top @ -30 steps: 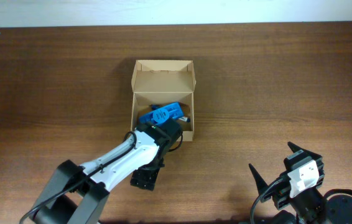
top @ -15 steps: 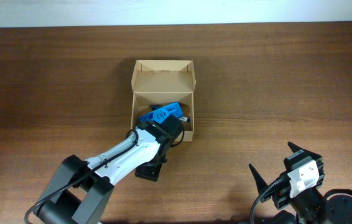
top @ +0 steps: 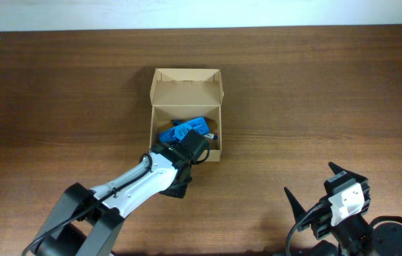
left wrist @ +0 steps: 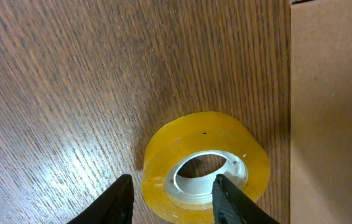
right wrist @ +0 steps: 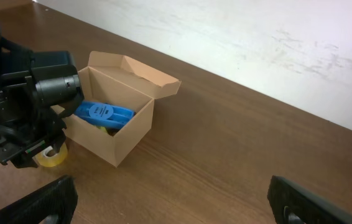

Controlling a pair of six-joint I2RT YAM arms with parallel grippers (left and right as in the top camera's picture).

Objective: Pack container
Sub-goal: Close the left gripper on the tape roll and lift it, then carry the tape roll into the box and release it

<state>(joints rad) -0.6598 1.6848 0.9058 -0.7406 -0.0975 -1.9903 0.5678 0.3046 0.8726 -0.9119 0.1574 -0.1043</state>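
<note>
Straddling tape (left wrist: pixel 163 155) wall, left tool (left wrist: pixel 173 199) gapes, likely for a pinch. Tape on tabletop (left wrist: pixel 51 74), box's (left wrist: pixel 331 112) 6 o'clock. Right tool (top: pixel 313 182) apart.

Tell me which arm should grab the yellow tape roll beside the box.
Left. The left gripper hangs open right over the tape roll, which lies flat on the table beside the container. The right gripper is open too, but sits far off to the right, well away from both.
</note>
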